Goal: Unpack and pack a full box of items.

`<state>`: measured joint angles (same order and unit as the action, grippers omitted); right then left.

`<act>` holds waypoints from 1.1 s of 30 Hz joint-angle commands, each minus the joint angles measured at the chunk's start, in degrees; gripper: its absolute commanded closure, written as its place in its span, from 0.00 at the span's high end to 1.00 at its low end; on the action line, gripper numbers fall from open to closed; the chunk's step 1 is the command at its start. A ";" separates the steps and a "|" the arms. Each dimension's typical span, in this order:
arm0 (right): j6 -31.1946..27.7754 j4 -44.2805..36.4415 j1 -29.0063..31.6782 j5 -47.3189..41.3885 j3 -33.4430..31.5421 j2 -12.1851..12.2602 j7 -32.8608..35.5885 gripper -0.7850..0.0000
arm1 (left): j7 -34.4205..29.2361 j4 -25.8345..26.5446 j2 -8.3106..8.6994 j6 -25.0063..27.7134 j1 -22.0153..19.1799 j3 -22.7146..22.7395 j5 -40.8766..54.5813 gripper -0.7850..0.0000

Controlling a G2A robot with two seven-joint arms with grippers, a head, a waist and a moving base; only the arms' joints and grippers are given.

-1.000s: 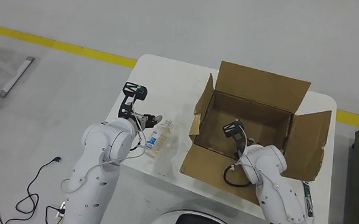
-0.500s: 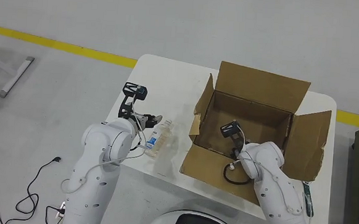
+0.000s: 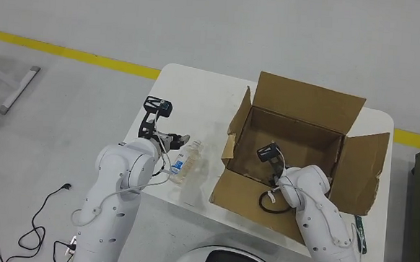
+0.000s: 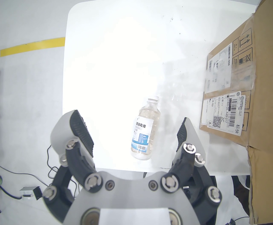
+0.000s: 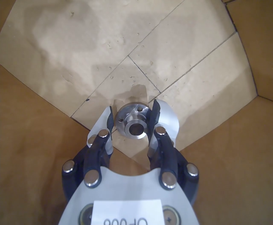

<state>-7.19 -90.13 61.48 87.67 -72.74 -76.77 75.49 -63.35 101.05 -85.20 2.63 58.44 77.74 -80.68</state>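
1. The metal flange (image 5: 132,122), a round hub with a centre bore and small bolt holes, lies on the floor of the cardboard box (image 3: 309,101), just below the middle of the right wrist view.
2. The right gripper (image 5: 132,110) is lowered into the box. Its two pads are on opposite sides of the flange rim, closing but not yet clamping it.
3. In the top view the box stands in the right half of the frame with all four flaps folded outward. The right arm enters it over the near wall, at lower centre-right.
4. The box side facing the left arm carries white shipping labels (image 4: 226,110), seen at the right edge of the left wrist view.
5. A clear plastic bottle (image 3: 183,162) with a white and blue label lies on its side on the white table (image 3: 198,87), left of the box and apart from it.
6. The left gripper (image 4: 130,118) hangs above the bottle with its fingers spread wide, touching nothing. The bottle (image 4: 145,132) appears between the two pads.
7. A yellow floor line (image 3: 70,52) runs across the upper left of the top view, beyond the table.
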 commanded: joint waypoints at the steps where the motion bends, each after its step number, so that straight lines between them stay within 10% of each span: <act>1: 0.09 0.19 -0.10 0.04 0.15 -0.03 -0.01 0.45 | 0.00 0.00 0.00 0.00 0.00 0.00 0.00 1.00; 4: 0.36 0.29 -0.26 0.25 0.35 -0.06 0.10 0.35 | 0.00 0.00 0.00 0.00 0.00 0.00 0.00 1.00; 7: 0.58 0.41 -0.57 0.57 0.42 -0.07 0.10 0.00 | 0.00 0.00 0.00 0.00 0.00 0.00 0.00 1.00; 25: 0.72 -3.97 -0.92 0.92 -1.32 0.14 -1.17 0.00 | 0.00 0.00 0.00 0.00 0.00 0.00 0.00 1.00; 31: -2.13 -10.79 2.84 1.32 -2.04 0.60 0.24 0.29 | 0.00 0.00 0.00 0.00 0.00 0.00 0.00 1.00; 32: -2.57 -11.48 3.39 1.46 -2.07 0.66 0.27 0.47 | 0.00 0.00 0.00 0.00 0.00 0.00 0.00 1.00; 33: -2.76 -11.95 3.81 1.91 -2.21 0.74 0.32 1.00 | 0.00 0.00 0.00 0.00 0.00 0.00 0.00 1.00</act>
<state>-9.64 -101.47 64.76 89.12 -74.83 -76.12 75.78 -63.35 101.05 -85.20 2.63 58.44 77.74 -80.68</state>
